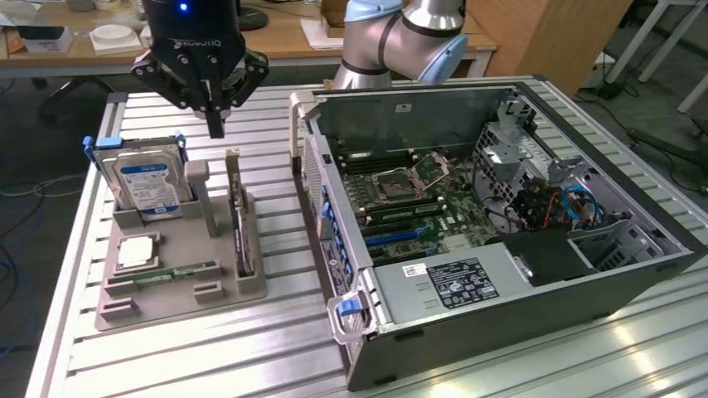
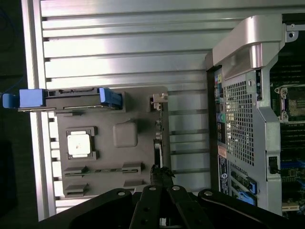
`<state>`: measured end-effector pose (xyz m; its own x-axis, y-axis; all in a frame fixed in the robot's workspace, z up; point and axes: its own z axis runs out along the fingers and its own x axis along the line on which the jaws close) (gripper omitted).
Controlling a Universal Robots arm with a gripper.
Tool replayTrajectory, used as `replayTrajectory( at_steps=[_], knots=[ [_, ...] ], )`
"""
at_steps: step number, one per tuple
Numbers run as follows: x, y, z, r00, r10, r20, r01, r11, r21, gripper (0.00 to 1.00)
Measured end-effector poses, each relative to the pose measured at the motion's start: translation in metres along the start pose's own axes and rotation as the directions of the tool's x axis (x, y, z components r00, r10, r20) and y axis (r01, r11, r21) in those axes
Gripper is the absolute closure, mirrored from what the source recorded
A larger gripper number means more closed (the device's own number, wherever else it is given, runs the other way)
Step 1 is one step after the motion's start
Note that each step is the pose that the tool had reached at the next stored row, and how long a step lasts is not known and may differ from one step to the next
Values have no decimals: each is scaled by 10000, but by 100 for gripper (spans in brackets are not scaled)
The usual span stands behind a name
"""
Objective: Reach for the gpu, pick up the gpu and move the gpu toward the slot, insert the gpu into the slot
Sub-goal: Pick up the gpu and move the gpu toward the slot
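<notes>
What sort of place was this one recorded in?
Probably a robotics lab or workshop: an open computer case and a grey parts holder sit on a slotted aluminium table, with wooden desks behind.

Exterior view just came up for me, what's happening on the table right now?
The arm's gripper hangs well above the gpu, not touching it. The gpu stands on edge in the grey parts holder, beside the hard drive, and has not been lifted. The open computer case sits at the exterior view's right.

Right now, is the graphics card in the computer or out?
Out. The gpu stands on edge in the grey holder beside the open case.
</notes>
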<state>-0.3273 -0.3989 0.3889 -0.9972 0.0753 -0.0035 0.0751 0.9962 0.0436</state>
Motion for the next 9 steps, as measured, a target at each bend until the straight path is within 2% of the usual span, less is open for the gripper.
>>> replayTrajectory(
  at_steps=[6,9],
  knots=[
    [0,0,0,10000,0,0,0,10000,0,89],
    [0,0,0,10000,-1,0,1,10000,0,71]
  ],
)
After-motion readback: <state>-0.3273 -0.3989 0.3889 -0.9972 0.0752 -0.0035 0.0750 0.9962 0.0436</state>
